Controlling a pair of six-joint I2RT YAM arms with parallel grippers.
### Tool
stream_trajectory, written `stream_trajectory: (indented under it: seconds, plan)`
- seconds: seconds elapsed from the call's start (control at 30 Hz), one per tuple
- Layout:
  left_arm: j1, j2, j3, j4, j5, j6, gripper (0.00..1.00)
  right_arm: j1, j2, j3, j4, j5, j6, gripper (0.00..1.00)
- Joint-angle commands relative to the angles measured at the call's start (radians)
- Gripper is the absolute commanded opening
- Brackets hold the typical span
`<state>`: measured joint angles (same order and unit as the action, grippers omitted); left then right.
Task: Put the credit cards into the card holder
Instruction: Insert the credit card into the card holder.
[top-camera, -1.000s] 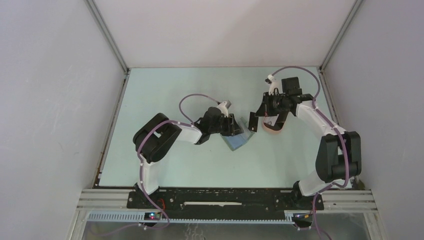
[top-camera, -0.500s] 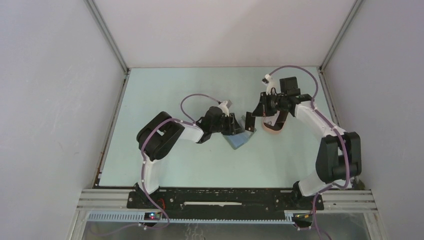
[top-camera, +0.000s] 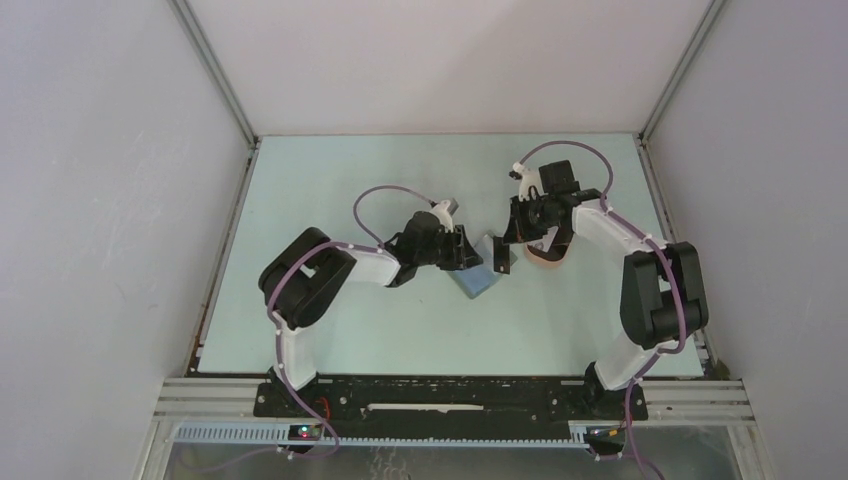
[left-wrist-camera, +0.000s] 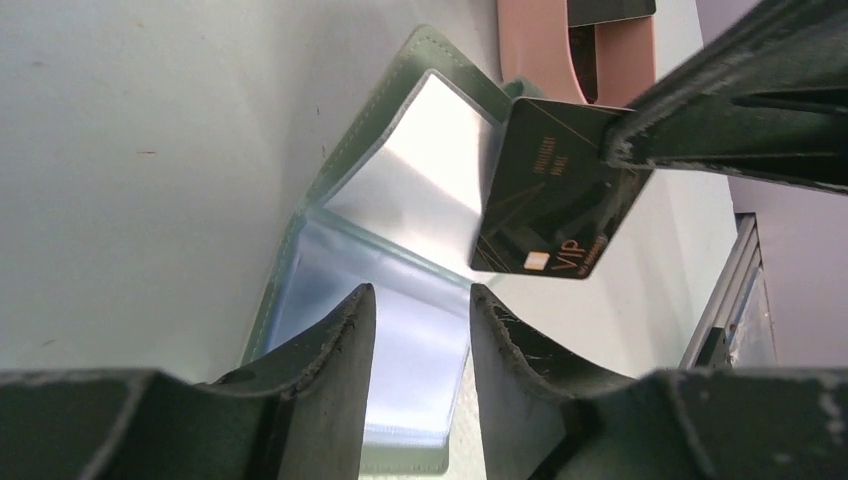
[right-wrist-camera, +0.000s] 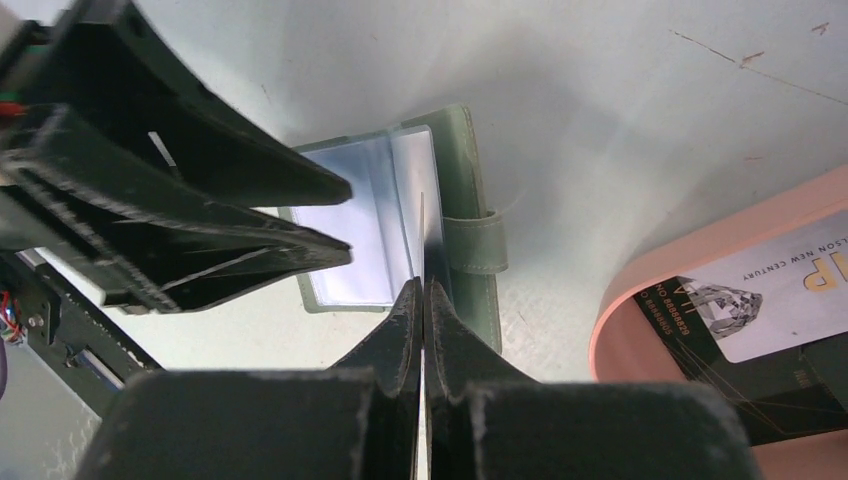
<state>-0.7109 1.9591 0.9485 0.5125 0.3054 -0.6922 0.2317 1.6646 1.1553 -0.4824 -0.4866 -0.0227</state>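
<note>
The grey-green card holder (left-wrist-camera: 330, 190) lies open, showing its clear sleeves (right-wrist-camera: 355, 230). My left gripper (left-wrist-camera: 422, 292) is open, its fingertips (left-wrist-camera: 350, 330) down over the near sleeve, and it looks empty. My right gripper (right-wrist-camera: 421, 285) is shut on a black credit card (left-wrist-camera: 555, 190) with gold VIP lettering. That card hangs edge-down at the far sleeve by the strap (right-wrist-camera: 472, 245); I cannot tell whether it is inside a pocket. From above, the holder (top-camera: 478, 283) lies between the left gripper (top-camera: 468, 262) and the right gripper (top-camera: 505, 245).
A salmon-pink oval tray (right-wrist-camera: 625, 330) stands just right of the holder, also seen from above (top-camera: 546, 260). It holds a white card (right-wrist-camera: 800, 290) lying over a black card (right-wrist-camera: 700, 305). Both sets of fingers crowd closely over the holder.
My right gripper has lowered the black card at the open holder. The left gripper has stayed on the holder.
</note>
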Motion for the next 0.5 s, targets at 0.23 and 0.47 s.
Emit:
stream_trajectory:
  seconds: [0.23, 0.47]
  plan:
    - [0.004, -0.114, -0.079, -0.154, -0.094, 0.059, 0.45, -0.001, 0.081, 0.079, 0.023, -0.097, -0.017, 0.0]
    - [-0.006, -0.135, -0.135, -0.201, -0.115, 0.032, 0.47, -0.023, 0.123, 0.093, 0.024, -0.175, -0.016, 0.0]
